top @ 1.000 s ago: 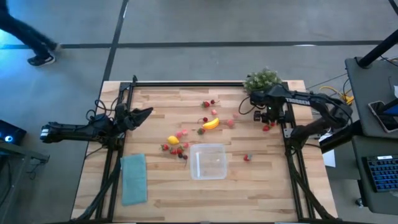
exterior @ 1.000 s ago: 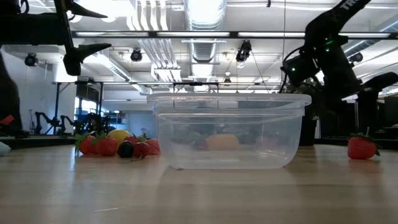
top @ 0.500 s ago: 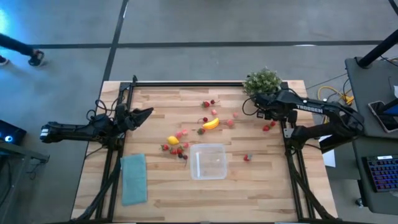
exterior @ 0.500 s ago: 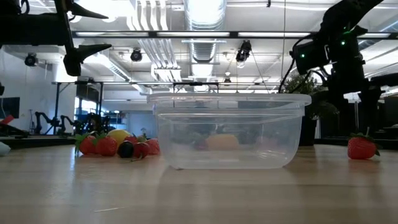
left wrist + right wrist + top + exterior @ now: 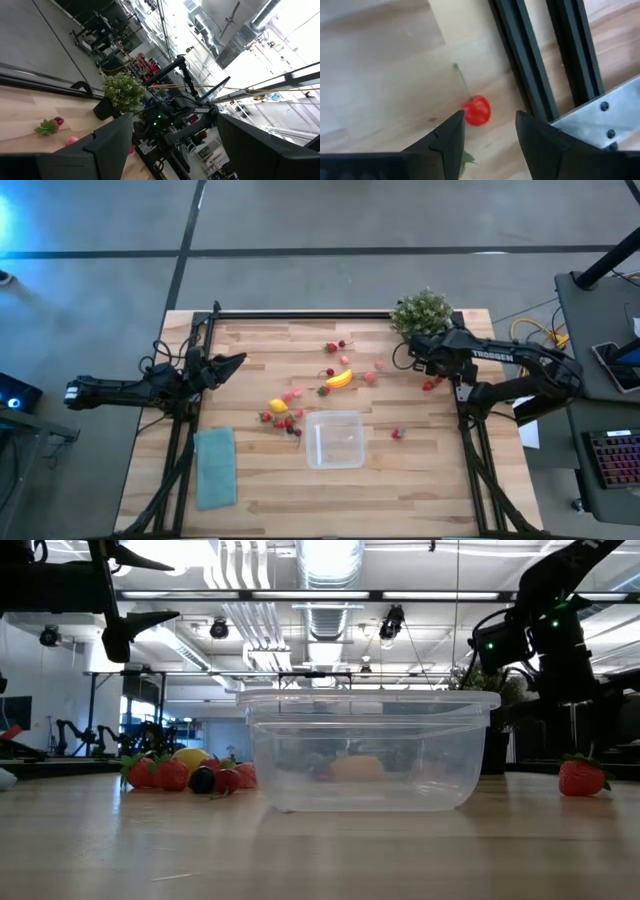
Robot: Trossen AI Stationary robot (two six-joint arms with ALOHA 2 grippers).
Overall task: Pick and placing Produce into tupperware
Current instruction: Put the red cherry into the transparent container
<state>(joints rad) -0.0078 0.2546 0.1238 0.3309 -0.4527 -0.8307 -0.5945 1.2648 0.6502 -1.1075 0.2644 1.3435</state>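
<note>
Here we hovered our right gripper near the desk's right edge, jaws parted and holding nothing, over a red cherry lying just ahead of the gap beside a black frame rail. We judged a fingertip might strike that rail or roll the cherry away. The empty tupperware sat mid-desk; our left gripper waited, spread wide, by the left edge.

Wooden table, pale planks, black rails down both sides. The clear tupperware sits near the middle, empty, a teal cloth flat at its left. Red berries and a lemon cluster just left of it, a banana piece farther back, and a potted plant at the far right edge.
</note>
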